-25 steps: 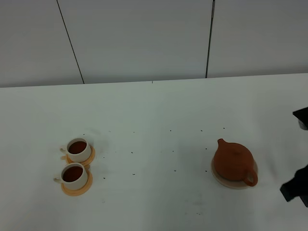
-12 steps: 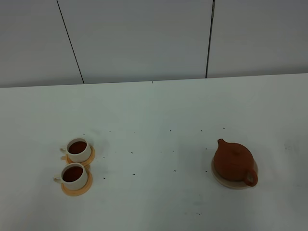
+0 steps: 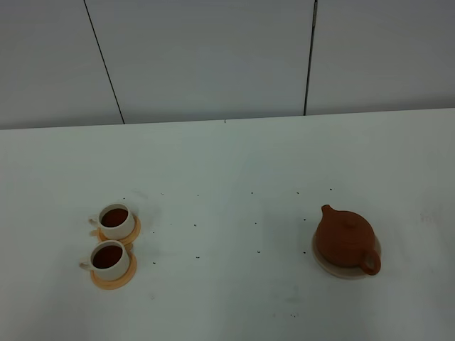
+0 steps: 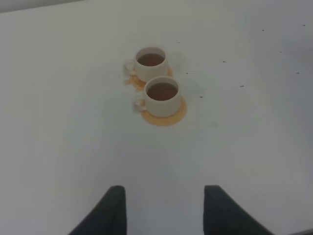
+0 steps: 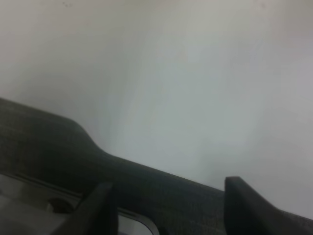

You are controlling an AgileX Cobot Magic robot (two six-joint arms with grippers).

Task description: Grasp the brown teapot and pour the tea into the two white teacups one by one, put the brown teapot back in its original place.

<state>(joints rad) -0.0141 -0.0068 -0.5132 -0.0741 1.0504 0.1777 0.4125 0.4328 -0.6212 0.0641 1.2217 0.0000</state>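
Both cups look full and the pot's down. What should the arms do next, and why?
Probably nothing beyond holding clear. Both white teacups hold tea, and the brown teapot sits upright on its beige disc with no gripper near it.

Teapot: the brown teapot [image 3: 345, 238] sits upright on the beige disc [image 3: 320, 257], lid on, spout toward the back left, loop handle toward the front right.
Cups: the 2 white teacups [image 3: 112, 245] stand close together, well left of it, each on an orange coaster [image 3: 130, 274], both holding dark tea.
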